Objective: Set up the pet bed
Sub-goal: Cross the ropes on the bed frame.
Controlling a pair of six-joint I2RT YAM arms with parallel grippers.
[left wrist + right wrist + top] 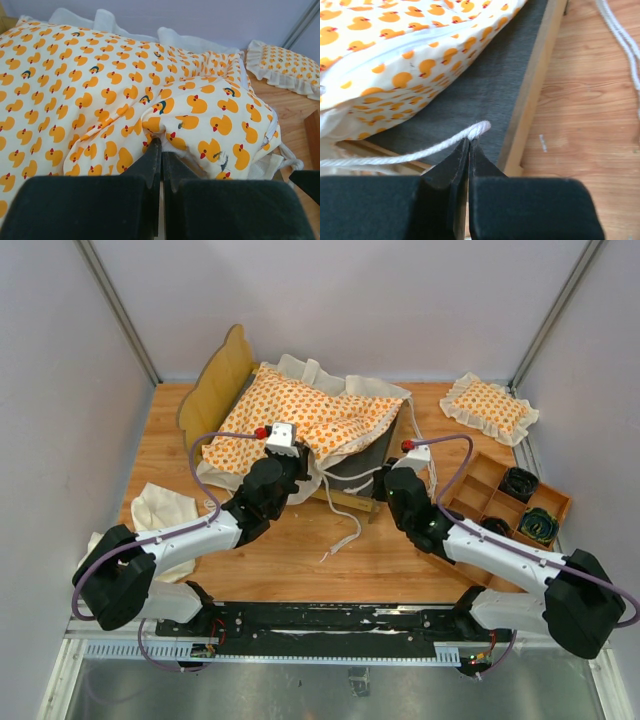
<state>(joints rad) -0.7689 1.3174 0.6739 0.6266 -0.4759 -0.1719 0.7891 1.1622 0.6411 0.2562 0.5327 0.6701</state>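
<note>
The left pincer (pixel 160 147) is closed tight, its tips together on a puckered fold of the cushion (pixel 90 85), and the duck-print fabric gathers into wrinkles right where the tips meet. The right pincer (pixel 468 145) is likewise fully closed, nipping the bend of a white tie string (pixel 420 155) that runs off to the left of its wrist view. That bend sits over the grey base (pixel 485 90) of the bed frame (pixel 532 95), just inside its light-wood side rail. From the top camera the frame lies at an angle on the table (pixel 300 560): its scalloped headboard (pixel 215 380) stands at the far left and its foot end points toward the near right, so the long axis runs diagonally between those two. The cushion lies along that same axis on the frame, flat toward the headboard and bunched up toward the foot, leaving a corner of grey base uncovered there. The left pincer meets the cushion at its near long edge, and the right pincer is at the foot corner, with the frame just ahead of both. A small pillow (pixel 488 408) lies at the far right, a cream cloth (pixel 165 508) at the near left, and a divided tray (pixel 548 502) to the right.
</note>
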